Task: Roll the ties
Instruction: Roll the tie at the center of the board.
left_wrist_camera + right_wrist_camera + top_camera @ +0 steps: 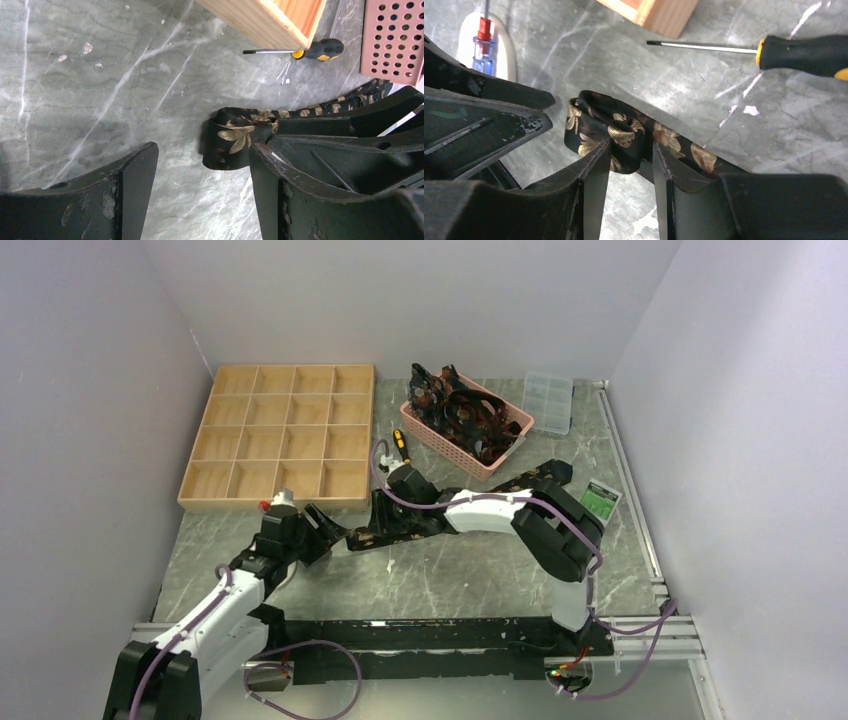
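Observation:
One black tie (520, 480) with a gold leaf pattern lies stretched across the table. Its left end is turned over into a small loose roll (621, 132). My right gripper (628, 150) is closing on that roll, with the fabric not yet pinched between the two fingertips. My left gripper (200, 180) stands open just left of the roll (232, 142), nothing between its fingers, and its right finger (265, 175) is close to the fabric. From above, the two grippers meet at the tie's left end (360, 535). More ties (470, 415) are heaped in the pink basket (450, 445).
A wooden compartment tray (280, 435) sits at the back left, its corner near the grippers. A yellow-and-black screwdriver (401, 445) lies between tray and basket. A clear plastic box (549, 402) is at the back right, a green card (600, 498) by the right rail.

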